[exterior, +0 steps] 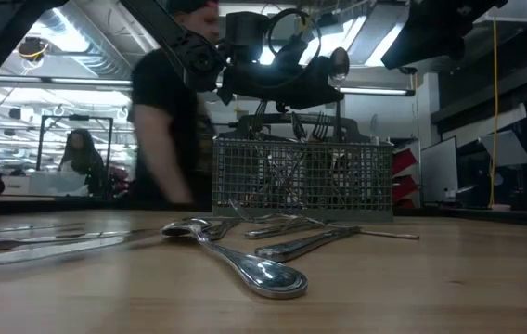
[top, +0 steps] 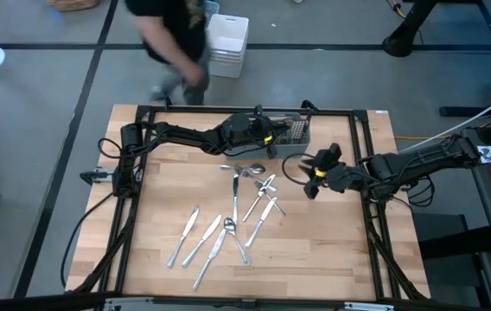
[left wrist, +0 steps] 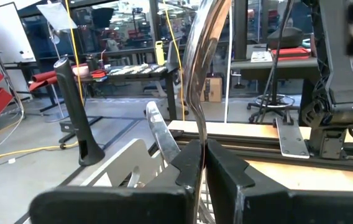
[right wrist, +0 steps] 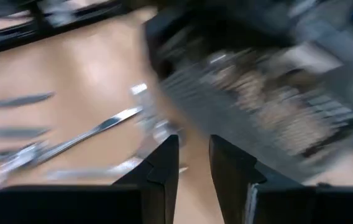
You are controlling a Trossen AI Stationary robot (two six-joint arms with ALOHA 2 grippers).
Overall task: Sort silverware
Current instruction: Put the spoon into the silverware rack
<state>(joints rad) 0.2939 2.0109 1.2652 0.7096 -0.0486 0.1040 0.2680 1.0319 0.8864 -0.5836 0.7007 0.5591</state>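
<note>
While the left gripper (top: 273, 136) hangs over the grey mesh caddy (top: 296, 131) near the table's (top: 332, 250) far edge, its fingers (left wrist: 189, 168) are pinched shut on the handle of a spoon (left wrist: 202, 68) held upright. Right gripper (top: 308, 173) sits just beside the caddy, toward the right edge, fingers a narrow gap apart, holding nothing visible. Remaining silverware (top: 228, 226) lies scattered mid-table. A person (top: 176, 39) stands beyond the far edge.
</note>
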